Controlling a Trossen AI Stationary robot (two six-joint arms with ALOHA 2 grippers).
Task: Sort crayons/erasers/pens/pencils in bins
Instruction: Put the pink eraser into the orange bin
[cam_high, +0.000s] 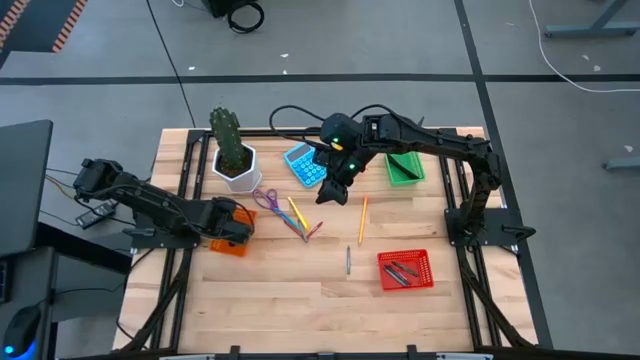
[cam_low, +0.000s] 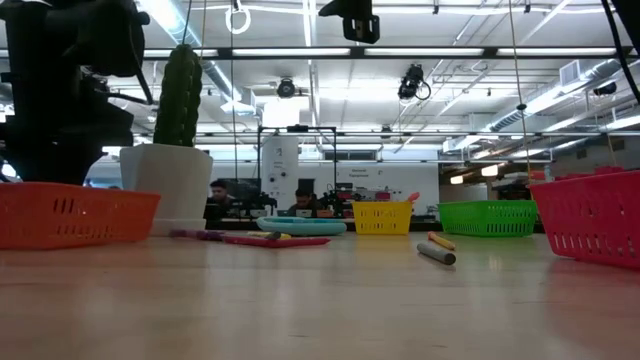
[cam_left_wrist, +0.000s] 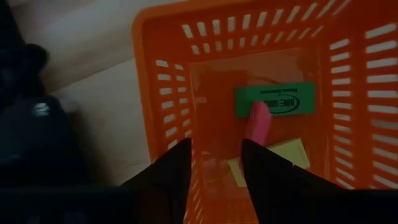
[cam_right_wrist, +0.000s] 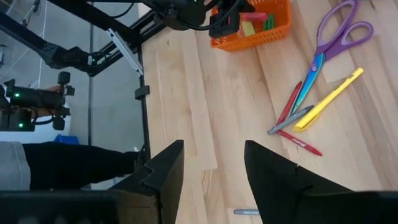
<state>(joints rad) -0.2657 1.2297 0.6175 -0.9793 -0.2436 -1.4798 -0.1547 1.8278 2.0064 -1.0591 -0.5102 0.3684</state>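
Observation:
My left gripper (cam_high: 236, 228) is open right above the orange bin (cam_high: 228, 245), its fingertips (cam_left_wrist: 214, 165) inside the rim. The bin holds a green eraser (cam_left_wrist: 275, 99), a pink eraser (cam_left_wrist: 258, 121) and yellow blocks (cam_left_wrist: 292, 152). My right gripper (cam_high: 331, 193) is open and empty, raised above the table (cam_right_wrist: 214, 165) beside the blue calculator (cam_high: 303, 164). An orange pencil (cam_high: 362, 220), a grey pen (cam_high: 348, 260), a yellow stick (cam_high: 296, 211) and a red crayon (cam_high: 314, 230) lie flat on the table. The red bin (cam_high: 405, 270) holds dark pens.
A white pot with a cactus (cam_high: 235, 160) stands at the far left. Purple scissors (cam_high: 267, 199) lie by the sticks. The green bin (cam_high: 405, 168) is at the far right; the yellow bin (cam_low: 383, 217) shows in the low view. There is bare wood along the near edge.

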